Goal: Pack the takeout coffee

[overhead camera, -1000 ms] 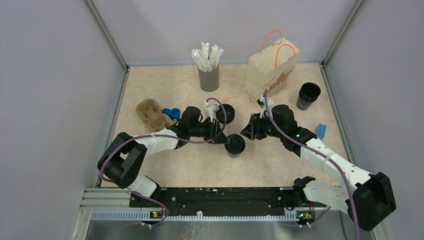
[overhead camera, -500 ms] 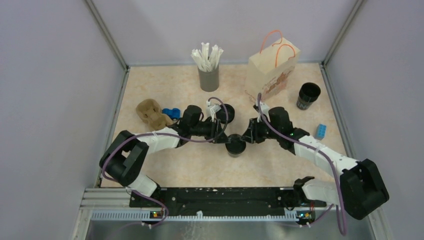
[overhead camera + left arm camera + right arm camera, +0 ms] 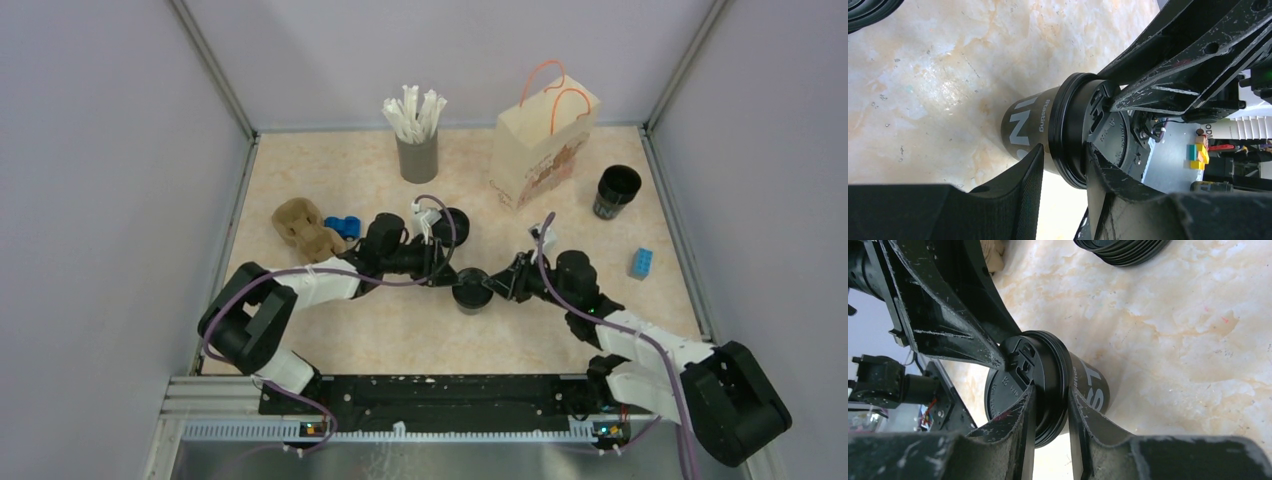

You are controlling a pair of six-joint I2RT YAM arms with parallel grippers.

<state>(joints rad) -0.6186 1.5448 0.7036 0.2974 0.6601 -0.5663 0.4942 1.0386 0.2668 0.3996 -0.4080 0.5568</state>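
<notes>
While both end effectors, left and right, clench its rim, coffee stands mid-table.

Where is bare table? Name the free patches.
Free: near strip between takeout coffee and base rail; back-left corner beside straw holder. Crowded: centre, where left gripper and right gripper meet; right side around paper bag and open cup.

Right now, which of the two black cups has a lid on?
The takeout coffee cup at mid-table wears a black lid; the other cup, right of the paper bag, stands open-topped.
</notes>
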